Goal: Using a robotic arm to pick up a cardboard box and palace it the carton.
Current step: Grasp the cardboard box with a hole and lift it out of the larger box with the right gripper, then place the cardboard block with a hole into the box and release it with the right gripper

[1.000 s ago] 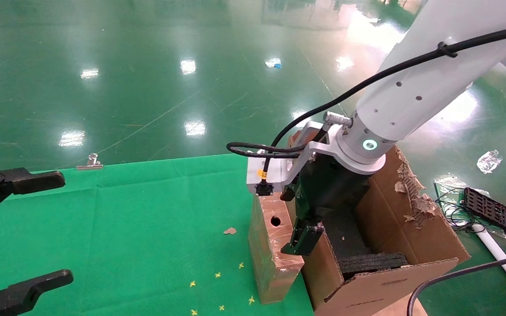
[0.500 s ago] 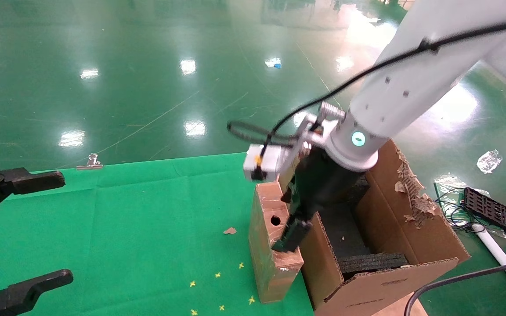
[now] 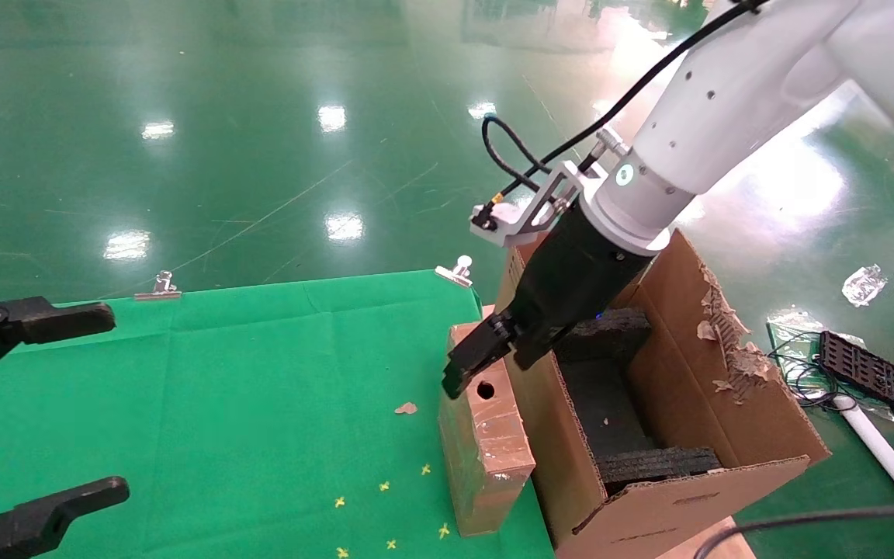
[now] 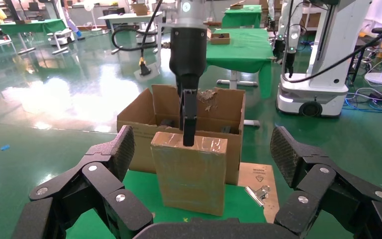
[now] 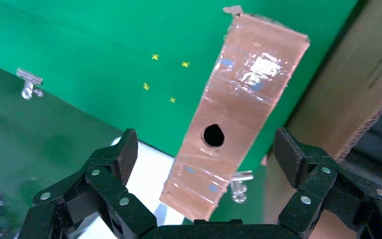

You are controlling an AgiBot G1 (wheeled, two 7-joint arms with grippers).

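Brown and taped, the cardboard box [image 3: 486, 442] is stood on its end at the right edge of the green tabletop [image 3: 222, 404]. It is set just beside the carton [image 3: 680, 466], and it may be touching the carton's near wall, though that cannot be told for sure. A round hole can be seen in its top face.

The robotic arm [image 3: 695, 124] on the right is held over the box. The right gripper [image 3: 486, 361] is placed just above the top of the box, and its fingers [image 5: 114, 164] are spread wide, with nothing held between them. The box is seen between them from the right wrist view, not yet touched.

The left gripper [image 3: 36, 404] is parked over the left edge of the tabletop, with its fingers spread and empty.

The step in hand is judged to be the grab. For it to be done well, the fingers should be lowered straight down, one on each long side of the box. The box should be kept in the middle, so that it is not tipped when squeezed. The carton wall should be missed by the finger on that side.
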